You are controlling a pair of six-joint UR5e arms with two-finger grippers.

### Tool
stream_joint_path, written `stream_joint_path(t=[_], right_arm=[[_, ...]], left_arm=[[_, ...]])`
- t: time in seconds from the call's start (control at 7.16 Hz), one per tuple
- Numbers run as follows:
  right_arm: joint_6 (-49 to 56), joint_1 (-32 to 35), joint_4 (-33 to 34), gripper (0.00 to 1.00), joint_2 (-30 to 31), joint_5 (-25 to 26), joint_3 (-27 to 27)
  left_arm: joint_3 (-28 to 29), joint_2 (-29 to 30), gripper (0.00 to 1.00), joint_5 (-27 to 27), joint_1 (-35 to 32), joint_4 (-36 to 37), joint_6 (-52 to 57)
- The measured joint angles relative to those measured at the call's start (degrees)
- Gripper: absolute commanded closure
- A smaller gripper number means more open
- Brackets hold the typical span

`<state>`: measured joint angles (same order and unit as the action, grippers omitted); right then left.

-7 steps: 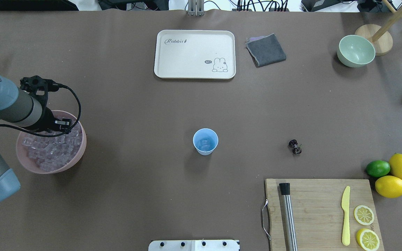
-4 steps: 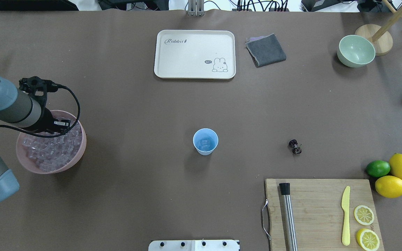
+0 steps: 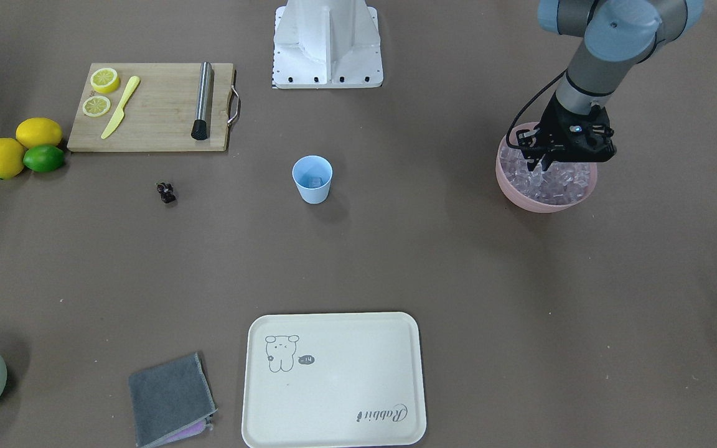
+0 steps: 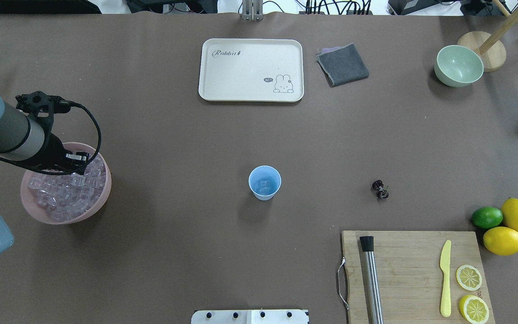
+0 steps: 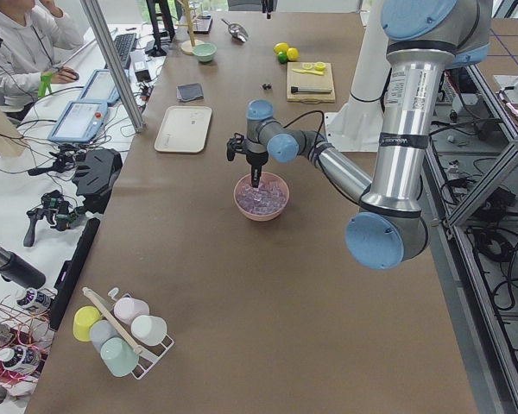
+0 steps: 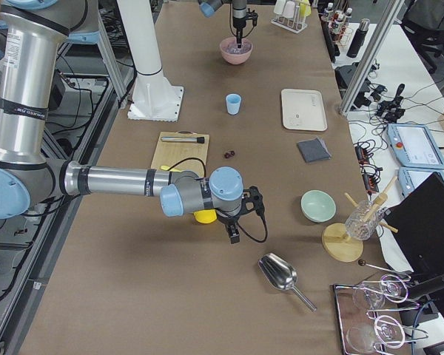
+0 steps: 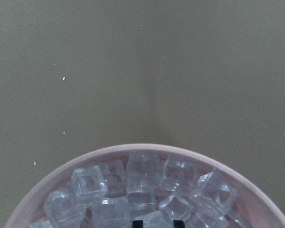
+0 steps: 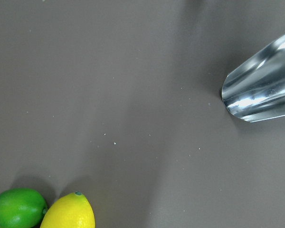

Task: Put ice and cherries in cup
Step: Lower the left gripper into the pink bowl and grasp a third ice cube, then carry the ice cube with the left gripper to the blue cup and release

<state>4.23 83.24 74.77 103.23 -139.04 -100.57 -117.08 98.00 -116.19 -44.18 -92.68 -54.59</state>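
Reaching down into the pink bowl (image 4: 99,204) with the left gripper (image 3: 545,164), at the left end of the table (image 4: 173,135). Pinching one cube of ice (image 7: 142,190) between two dark fingertips (image 7: 136,222), one tip on each side, both touching it. At the top of the other cubes, near the bowl's middle. Heaped with clear cubes almost up to the rim.

Standing upright in the middle of the table: the blue cup (image 3: 312,190), well apart from the bowl. Holding one cube of ice at the bottom already.

Lying on the bare table off to the cup's right in the overhead view: the cherries (image 4: 380,189), a tiny dark bunch, not in the cup. Near the board (image 4: 412,270) but not touching it.

Hanging over the table with the right gripper (image 6: 233,235), pointing down, between a lemon (image 8: 69,211) and a shiny scoop (image 8: 261,90). Sitting right beside the lemon: a lime (image 8: 18,208). Cannot tell that gripper's jaw state, open or closed: seen only from the side, small and dark.
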Motion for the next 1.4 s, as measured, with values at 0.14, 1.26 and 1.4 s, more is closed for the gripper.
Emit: stream_joint_path(t=[0.14,1.26,1.4], right_arm=[[-0.01,0.0,0.02,0.0,0.03,0.0,0.0],[-4.62,-1.47,-0.37,0.0,-0.98,-1.01,-2.29],[-11.47,-3.9,-1.92,0.0,-1.3,-1.32,-4.74]], left_arm=[[-1.59,2.98,1.0,-1.0,-0.34,3.14,-0.82],[18.48,37.15,1.0,3.48,14.81,1.71,-26.27],[20.72,38.03,1.0,4.1,15.09,0.16,-26.59]])
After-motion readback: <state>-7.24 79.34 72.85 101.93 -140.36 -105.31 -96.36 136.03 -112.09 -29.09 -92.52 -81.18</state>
